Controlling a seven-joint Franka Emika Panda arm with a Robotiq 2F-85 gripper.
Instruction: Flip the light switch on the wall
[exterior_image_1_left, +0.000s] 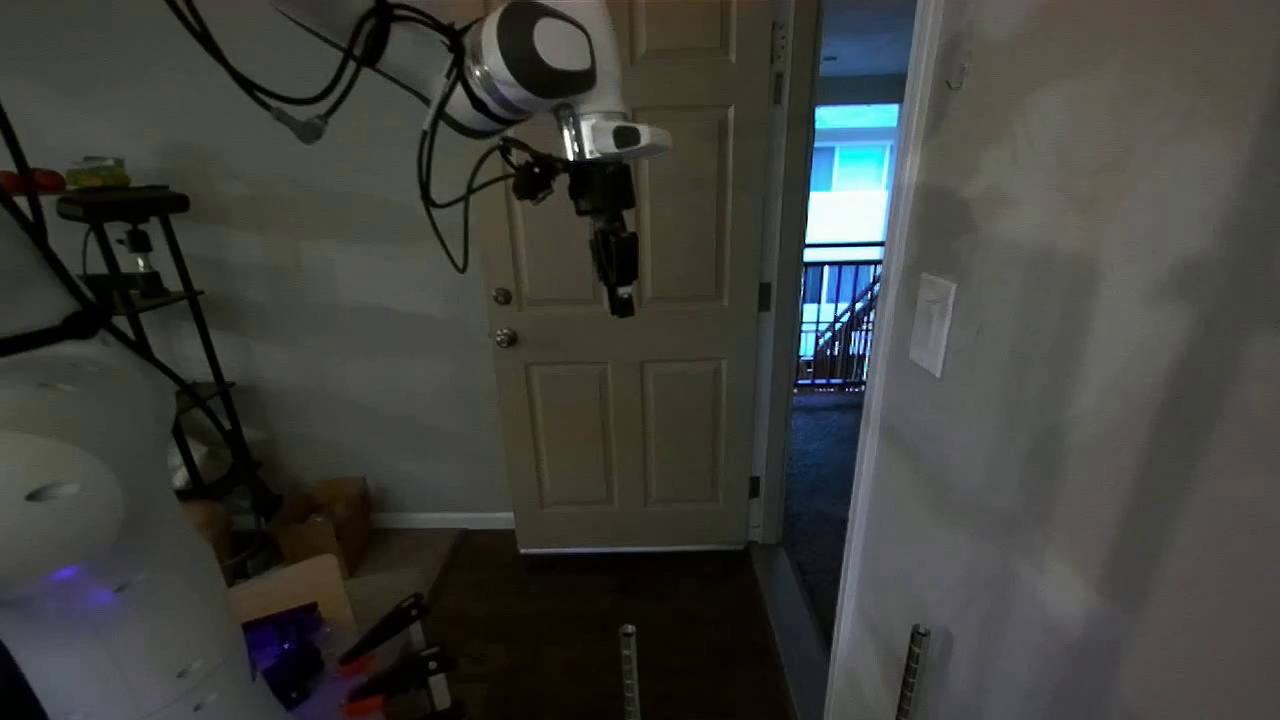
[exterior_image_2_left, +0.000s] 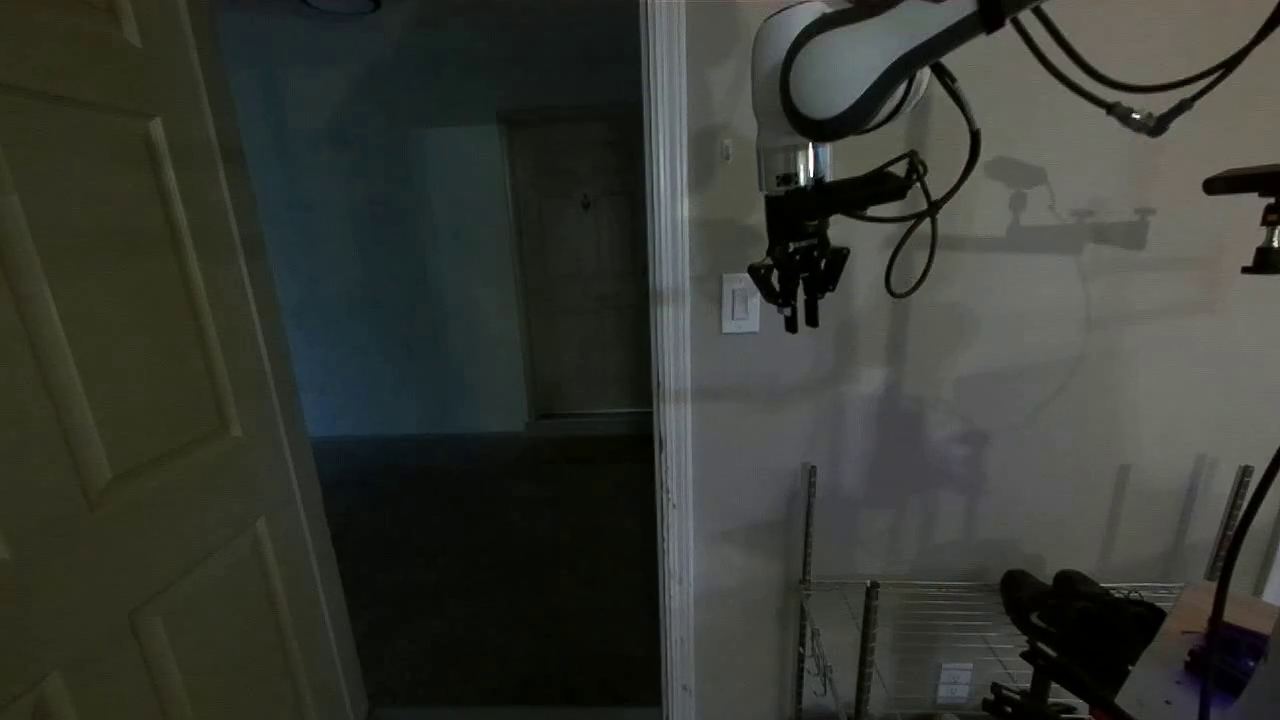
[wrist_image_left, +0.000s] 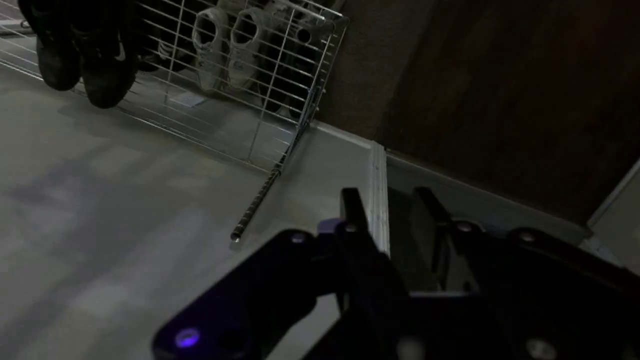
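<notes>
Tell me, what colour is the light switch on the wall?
The light switch is white, seen best face-on in an exterior view.

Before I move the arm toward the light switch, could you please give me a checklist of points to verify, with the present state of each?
1. Light switch uncovered: ok, its middle shows in an exterior view.
2. Gripper free: ok, open, nothing between its fingers.
3. Fingers aimed at the switch: not ok, they point downward.
4. Gripper clear of the wall: ok, a gap shows in an exterior view.
5. Cables clear of the switch: ok, in both exterior views they hang away from it.
6. Switch flipped up or down: cannot tell, too small to judge.
</notes>
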